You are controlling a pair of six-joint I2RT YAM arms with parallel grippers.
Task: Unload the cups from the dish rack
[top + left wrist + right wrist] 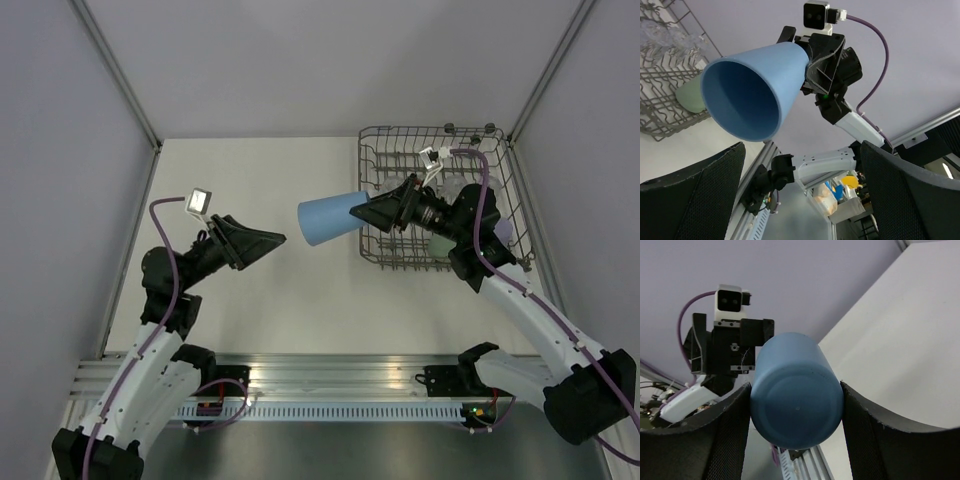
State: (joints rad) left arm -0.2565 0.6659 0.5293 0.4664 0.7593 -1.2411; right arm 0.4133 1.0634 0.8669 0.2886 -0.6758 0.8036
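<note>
Your right gripper (377, 212): jaws clamped on the base of the blue tumbler (328, 220), held level just beside the dish rack (440, 130). Its mouth faces your left gripper (275, 240), jaws wide and empty; probably a handover.

White arms (150, 370), black joints (165, 270), purple cables (886, 47), white wrist cameras (816, 15).

A: How many cups?
B: One blue cup (328, 218), one green cup (440, 246), one purple cup. Also some clear glasses (662, 32), too blurred to count.
A: Anything else?
B: One rack (400, 129), plus a left arm (150, 360) and a right arm (545, 320).
</note>
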